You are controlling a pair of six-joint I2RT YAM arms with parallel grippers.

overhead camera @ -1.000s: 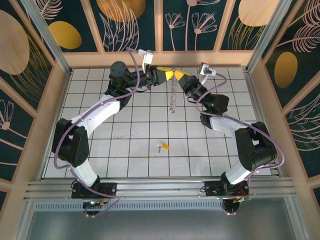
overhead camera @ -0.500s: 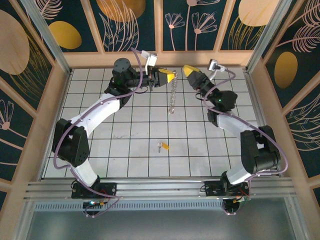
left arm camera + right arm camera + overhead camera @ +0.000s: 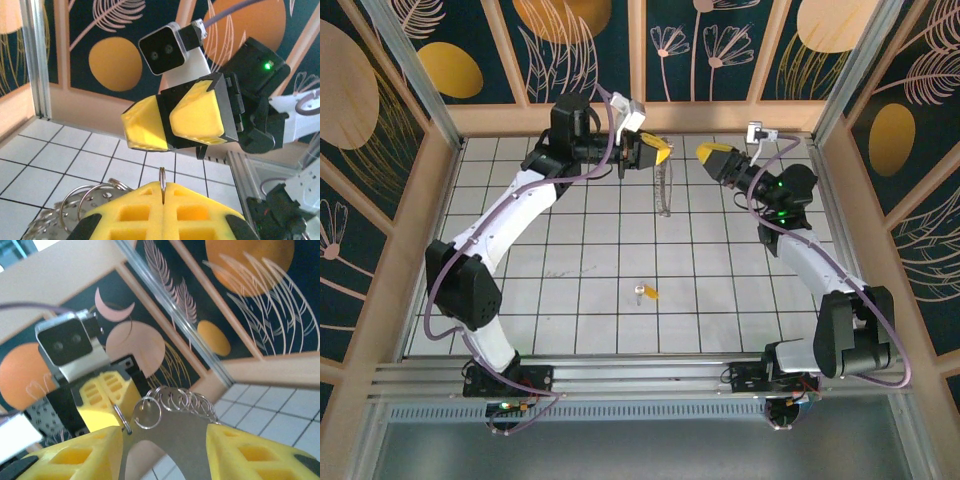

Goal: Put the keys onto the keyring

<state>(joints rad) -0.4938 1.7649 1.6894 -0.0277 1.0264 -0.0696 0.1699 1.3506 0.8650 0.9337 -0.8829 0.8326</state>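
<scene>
Two grippers are hovering at the far side: left gripper (image 3: 658, 152) is clamping the keyring (image 3: 666, 190) at its top, chain hanging 12-to-6; right gripper (image 3: 710, 155), at its 3 o'clock, is standing half-open, empty. The keys (image 3: 645, 293) are lying on the table (image 3: 540, 300), at 7 o'clock from those open jaws, well apart.

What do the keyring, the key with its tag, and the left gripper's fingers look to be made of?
Keyring: thin shiny silver wire rings, likely steel, judging by the glints. Key: tiny, silvery, probably metal; too small to confirm. Tag: matte yellow-orange, perhaps plastic. Left gripper fingers: matte yellow with moulded pockets, plastic or dense foam.
</scene>
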